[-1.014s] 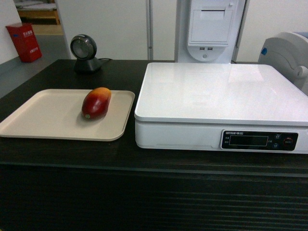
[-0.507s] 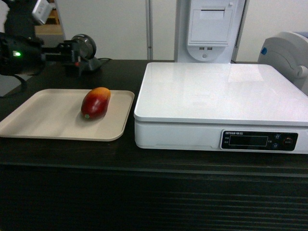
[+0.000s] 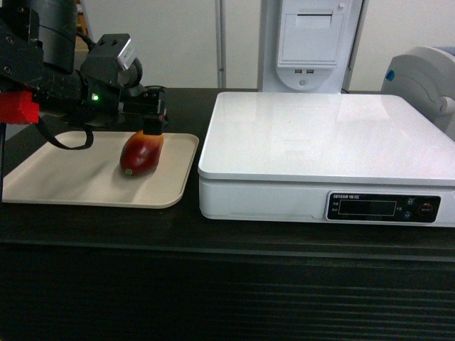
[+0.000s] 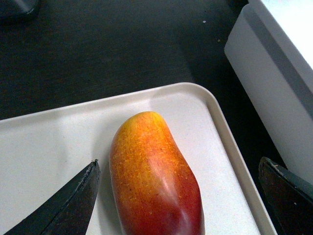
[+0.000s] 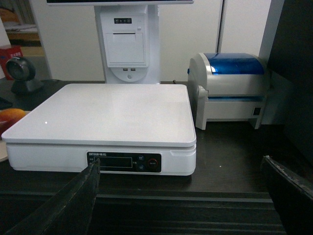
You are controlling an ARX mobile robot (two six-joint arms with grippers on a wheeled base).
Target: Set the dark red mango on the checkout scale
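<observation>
Glossy dark red mango (image 3: 141, 153), orange-yellow at far end, lay on flat beige plastic tray (image 3: 64, 177) on dark brown-black checkout bench (image 3: 213, 234), left of large white square-topped scale (image 3: 327, 135) with black display panel. Left gripper (image 3: 151, 122) hovered over the mango's far end; wrist view showed jaws spread wide, one finger (image 4: 73, 200) either side of the fruit, gripping nothing. Right gripper (image 5: 186, 205) was back from the bench, facing the scale, jaws wide apart and empty. White-and-blue printer (image 5: 230, 88) sat right of scale.
</observation>
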